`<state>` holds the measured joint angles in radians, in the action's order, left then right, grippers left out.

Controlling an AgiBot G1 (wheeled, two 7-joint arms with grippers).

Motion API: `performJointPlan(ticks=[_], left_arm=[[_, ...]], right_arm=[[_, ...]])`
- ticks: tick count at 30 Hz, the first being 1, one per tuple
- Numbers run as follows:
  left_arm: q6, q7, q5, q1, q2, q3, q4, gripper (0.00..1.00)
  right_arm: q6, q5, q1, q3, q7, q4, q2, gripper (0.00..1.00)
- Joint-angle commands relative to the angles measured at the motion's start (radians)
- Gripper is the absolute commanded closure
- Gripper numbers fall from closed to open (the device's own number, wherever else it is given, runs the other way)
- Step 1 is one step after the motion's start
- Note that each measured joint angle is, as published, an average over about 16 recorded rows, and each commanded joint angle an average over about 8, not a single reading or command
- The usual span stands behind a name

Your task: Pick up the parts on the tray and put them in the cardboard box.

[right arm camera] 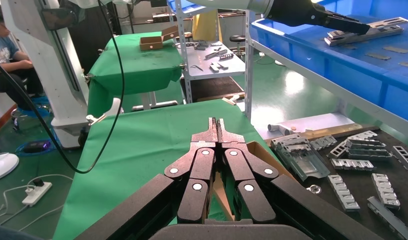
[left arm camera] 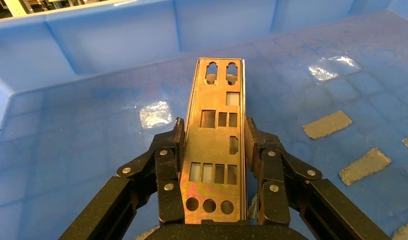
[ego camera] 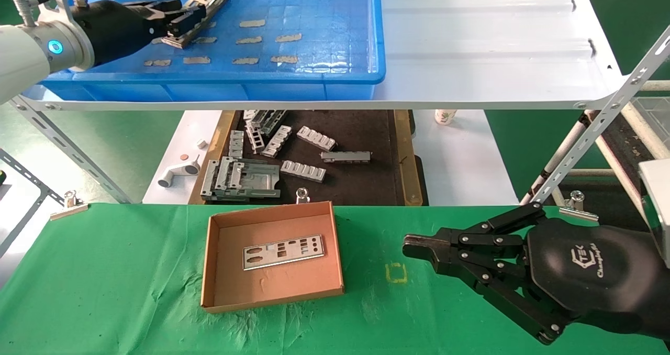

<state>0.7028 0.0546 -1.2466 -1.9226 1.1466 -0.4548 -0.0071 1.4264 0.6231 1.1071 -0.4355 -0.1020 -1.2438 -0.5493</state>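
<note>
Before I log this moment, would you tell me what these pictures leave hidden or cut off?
- Head view: the left gripper covers the near end of the plates; how many are stacked is unclear.
- Left wrist view: the plate's lower end is cut off by the gripper body.
- Right wrist view: the right gripper hides most of the cardboard box.

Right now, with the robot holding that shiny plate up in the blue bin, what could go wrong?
1. The left hand pinches the plate only by its thin edges, so it might slip or twist out on the way.
2. Another plate already lies in the cardboard box, so the new one may land crooked on top, or catch the low wall.
3. The tray sits on a raised shelf, so the plate could clip the tray's rim coming down.
The right hand rests shut beside the box.
</note>
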Motion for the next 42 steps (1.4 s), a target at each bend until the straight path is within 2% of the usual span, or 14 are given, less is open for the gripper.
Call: performJointPlan(ticks=[1, 7, 13, 18, 24, 27, 33, 42], left_arm=[[-0.004, 0.0, 0.001, -0.001, 0.001, 0.001, 0.001, 1.0], [0.051, 0.016, 0.005, -0.018, -0.019, 0.003, -0.019, 1.0], [0.206, 0.052, 0.006, -0.042, -0.062, 0.002, -0.055, 1.0], [0.416, 0.091, 0.005, -0.058, -0.113, -0.003, -0.093, 1.0], [0.738, 0.16, 0.018, -0.061, -0.174, -0.007, -0.146, 1.0], [0.847, 0.189, 0.028, -0.058, -0.192, -0.009, -0.165, 1.0], [0.898, 0.203, 0.056, -0.02, -0.212, -0.037, -0.243, 1.0], [0.886, 0.173, 0.135, 0.124, -0.28, -0.138, -0.483, 1.0]], right_arm=[[0.0, 0.0, 0.0, 0.0, 0.0, 0.0, 0.0, 1.0], [0.0, 0.0, 0.0, 0.0, 0.0, 0.0, 0.0, 1.0], [0.0, 0.0, 0.0, 0.0, 0.0, 0.0, 0.0, 1.0], [0.0, 0.0, 0.0, 0.0, 0.0, 0.0, 0.0, 1.0], [0.0, 0.0, 0.0, 0.0, 0.0, 0.0, 0.0, 1.0], [0.0, 0.0, 0.0, 0.0, 0.0, 0.0, 0.0, 1.0], [0.0, 0.0, 0.0, 0.0, 0.0, 0.0, 0.0, 1.0], [0.0, 0.0, 0.0, 0.0, 0.0, 0.0, 0.0, 1.0]])
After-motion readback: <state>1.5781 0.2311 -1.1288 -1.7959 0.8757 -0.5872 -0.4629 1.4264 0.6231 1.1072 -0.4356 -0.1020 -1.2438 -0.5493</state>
